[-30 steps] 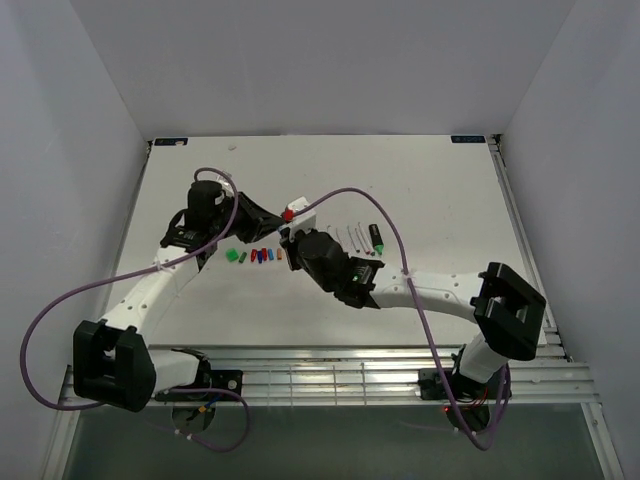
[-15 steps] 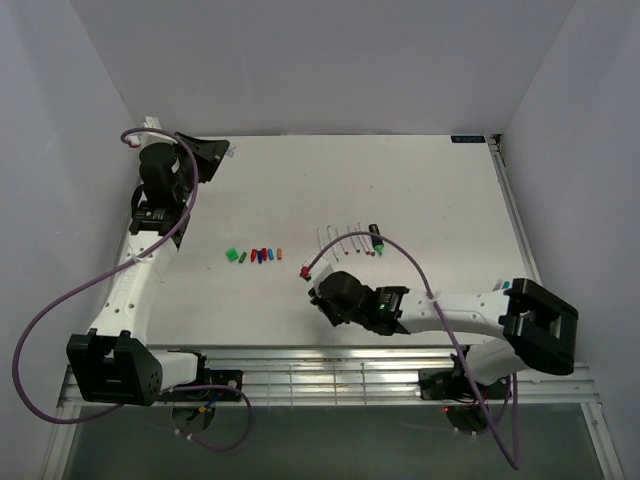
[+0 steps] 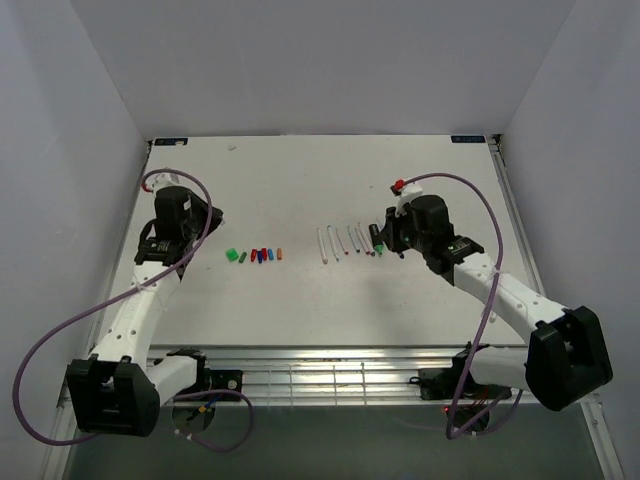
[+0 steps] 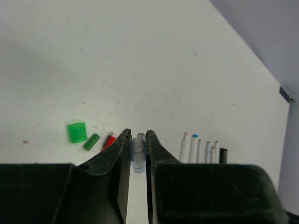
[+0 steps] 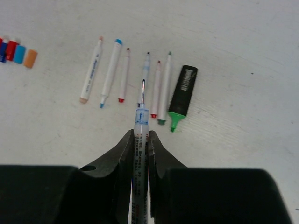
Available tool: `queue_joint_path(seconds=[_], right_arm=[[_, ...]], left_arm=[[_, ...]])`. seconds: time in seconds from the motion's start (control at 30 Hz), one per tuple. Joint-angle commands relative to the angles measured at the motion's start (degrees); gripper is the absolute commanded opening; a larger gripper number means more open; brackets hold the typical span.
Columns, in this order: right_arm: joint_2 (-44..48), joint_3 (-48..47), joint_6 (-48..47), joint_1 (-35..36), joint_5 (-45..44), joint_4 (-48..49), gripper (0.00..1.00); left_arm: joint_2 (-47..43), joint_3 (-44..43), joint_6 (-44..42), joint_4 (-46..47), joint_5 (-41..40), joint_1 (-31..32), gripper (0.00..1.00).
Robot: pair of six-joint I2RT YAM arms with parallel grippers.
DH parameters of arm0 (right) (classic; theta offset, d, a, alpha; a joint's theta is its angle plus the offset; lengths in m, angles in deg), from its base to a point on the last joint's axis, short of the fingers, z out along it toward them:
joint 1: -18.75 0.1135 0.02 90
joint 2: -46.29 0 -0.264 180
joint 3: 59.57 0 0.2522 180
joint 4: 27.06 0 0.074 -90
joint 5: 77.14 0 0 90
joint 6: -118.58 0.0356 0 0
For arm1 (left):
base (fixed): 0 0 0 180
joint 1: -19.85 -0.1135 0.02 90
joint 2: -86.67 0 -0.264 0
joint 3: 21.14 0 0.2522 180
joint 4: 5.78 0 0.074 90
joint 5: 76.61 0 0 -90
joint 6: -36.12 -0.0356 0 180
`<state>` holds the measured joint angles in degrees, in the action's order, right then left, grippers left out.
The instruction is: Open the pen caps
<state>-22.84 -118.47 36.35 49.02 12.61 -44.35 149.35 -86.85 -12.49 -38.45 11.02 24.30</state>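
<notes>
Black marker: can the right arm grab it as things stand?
Probably not yet. The right gripper is shut on a pen, so it has no free grip, though the black marker lies uncovered just ahead.

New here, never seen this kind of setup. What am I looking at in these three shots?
Two robot arms are bolted at the near edge of a white table. The wide picture comes from a fixed camera above and behind them. The other two come from a camera on each wrist, looking along its own fingers. On the table lie a row of small coloured caps and a row of thin white pens, with a black marker at one end. The left gripper pinches a pale clear cap. The right gripper clamps an uncapped pen, its tip bare.
</notes>
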Motion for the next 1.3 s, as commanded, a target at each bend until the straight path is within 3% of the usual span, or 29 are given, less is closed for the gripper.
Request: queue_joint_path(seconds=[0.0,0.17,0.27,0.7,1.27], right_arm=[[-3.29,-0.56,-3.37,-5.81,4.21,1.32,0.08],[-8.13,1.37,-2.41,-14.16,8.86,8.08,0.08],[-11.55,0.77,-2.06,-15.32,8.25,9.07,0.08],[-22.19,-1.79,-0.91,-15.76,10.36,13.02,0.08],[-29.48,-3.19,0.58,-15.76,13.35,17.07,0.08]], left_arm=[[-0.45,4.65,-4.99,-2.36,-3.69,-0.23,0.0],[0.25,9.75,-7.2,-0.07,-5.8,-0.23,0.0],[0.86,12.56,-7.72,1.77,-6.24,-0.32,0.0],[14.48,14.33,-7.9,6.7,-6.41,-0.23,0.0],[22.23,10.99,-5.44,7.75,-8.27,-0.67,0.0]])
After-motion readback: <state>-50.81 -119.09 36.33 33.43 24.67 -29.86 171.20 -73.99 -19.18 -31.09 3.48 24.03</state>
